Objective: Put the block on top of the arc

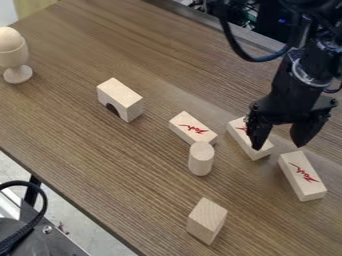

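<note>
Hand [278, 146] hangs with fingers apart; tabletop [100, 165] bears three red-lettered blocks [302, 176], one plain block [206, 220], one arc [120, 96], one cylinder [201, 159], one eggcup [13, 59].

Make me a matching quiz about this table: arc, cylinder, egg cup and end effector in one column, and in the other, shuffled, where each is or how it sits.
Column one
1. Arc
2. Cylinder
3. Egg cup
4. End effector

Column two
A. Stands upright, close to one end of a red-marked block
B. Open, hanging on the picture's right side
C. Curved opening facing down, nothing on top
D. At the picture's left edge

Right pairs: 1-C, 2-A, 3-D, 4-B
</note>
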### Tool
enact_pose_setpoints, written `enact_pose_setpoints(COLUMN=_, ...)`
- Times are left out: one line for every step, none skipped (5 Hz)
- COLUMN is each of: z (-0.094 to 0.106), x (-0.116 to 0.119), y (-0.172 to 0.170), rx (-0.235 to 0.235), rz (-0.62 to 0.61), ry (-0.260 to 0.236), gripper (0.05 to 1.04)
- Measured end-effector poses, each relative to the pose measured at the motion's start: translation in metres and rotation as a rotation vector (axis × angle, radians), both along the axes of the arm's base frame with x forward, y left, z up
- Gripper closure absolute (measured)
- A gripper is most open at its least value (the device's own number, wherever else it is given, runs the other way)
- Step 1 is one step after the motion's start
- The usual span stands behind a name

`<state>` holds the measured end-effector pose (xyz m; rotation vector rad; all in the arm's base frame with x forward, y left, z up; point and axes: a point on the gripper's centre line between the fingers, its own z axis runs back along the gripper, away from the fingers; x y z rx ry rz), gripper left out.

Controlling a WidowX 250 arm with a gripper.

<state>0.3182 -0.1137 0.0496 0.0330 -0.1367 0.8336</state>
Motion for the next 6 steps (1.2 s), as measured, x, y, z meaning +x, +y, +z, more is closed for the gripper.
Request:
enact_pose_setpoints(z=0.003, x=0.001, y=-0.001, rx=0.007, rz=0.008, ry=-0.028, gripper=0.085)
enact_pose_setpoints(z=0.001, x=0.002, y=0.005, rx=0.019, rz=0.019, ry=-0.032, gripper=0.085)
enact_pose_setpoints(z=0.001, x=0.006, y=0.011, rx=0.021, rz=0.037, ry=-0.044, gripper=0.085)
enact_pose_setpoints(z=0.000, x=0.009, y=0.019, rx=0.022, rz=0.062, ry=-0.051, gripper=0.085)
enact_pose_setpoints(z=0.001, x=0.012, y=0.022, rx=0.016, rz=0.084, ry=-0.064, gripper=0.085)
enact_pose_setpoints(z=0.000, x=0.013, y=0.028, rx=0.017, rz=0.106, ry=-0.066, gripper=0.085)
